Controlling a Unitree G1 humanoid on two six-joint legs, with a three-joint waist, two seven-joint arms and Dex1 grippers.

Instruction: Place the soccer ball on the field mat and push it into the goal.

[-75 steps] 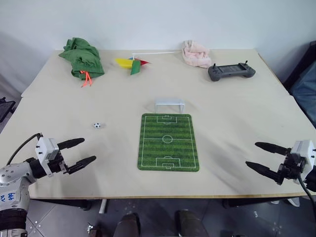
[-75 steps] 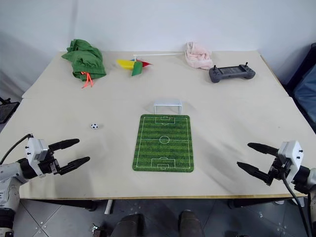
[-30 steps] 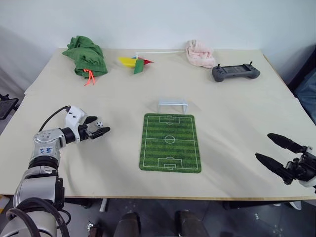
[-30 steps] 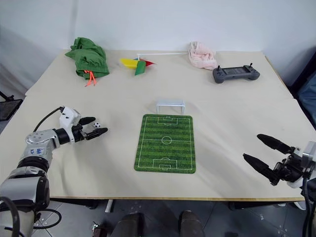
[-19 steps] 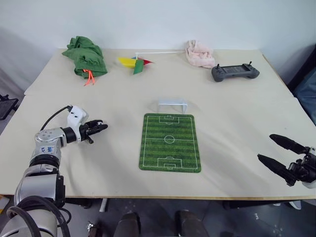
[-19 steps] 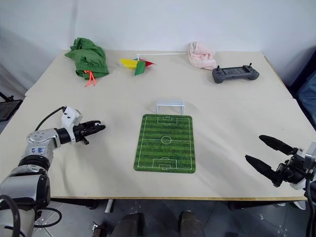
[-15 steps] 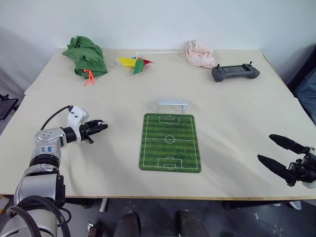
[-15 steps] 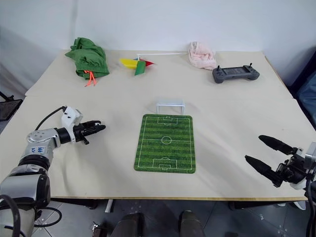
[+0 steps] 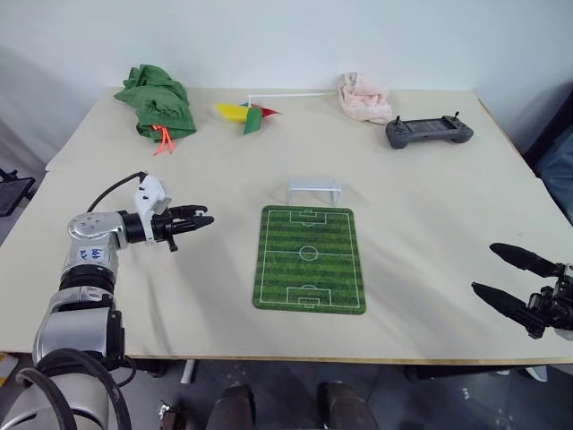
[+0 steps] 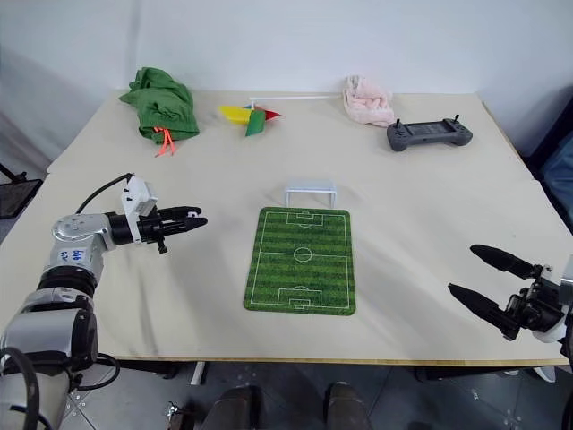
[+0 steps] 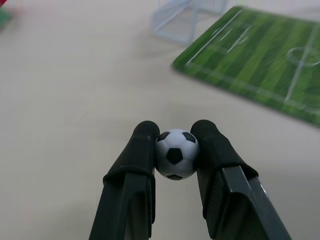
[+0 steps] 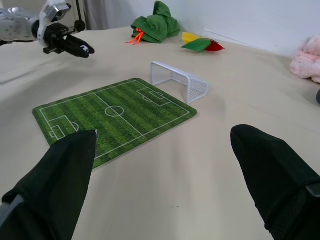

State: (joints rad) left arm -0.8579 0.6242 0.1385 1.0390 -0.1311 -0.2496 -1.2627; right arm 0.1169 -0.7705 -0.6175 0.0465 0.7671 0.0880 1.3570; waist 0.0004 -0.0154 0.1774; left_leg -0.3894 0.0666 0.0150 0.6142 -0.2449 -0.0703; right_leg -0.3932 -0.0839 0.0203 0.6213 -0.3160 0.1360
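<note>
The tiny black-and-white soccer ball (image 11: 175,155) is pinched between the tips of my left gripper (image 9: 202,218), which is shut on it and held a little above the table, left of the field mat. The green field mat (image 9: 309,258) with white pitch lines lies flat at the table's middle. The small white goal (image 9: 313,190) stands just past the mat's far end. My right gripper (image 9: 485,269) hovers open and empty near the front right edge of the table, well right of the mat.
Along the table's far side lie a bunched green cloth (image 9: 159,100), a coloured pinwheel on a white stick (image 9: 243,114), a pink cloth (image 9: 363,96) and a dark handheld controller (image 9: 428,131). Bare tabletop (image 9: 224,260) separates my left gripper from the mat.
My left gripper closed on the soccer ball, lifted it off the table and carried it right, toward the mat. The right gripper has risen a little.
</note>
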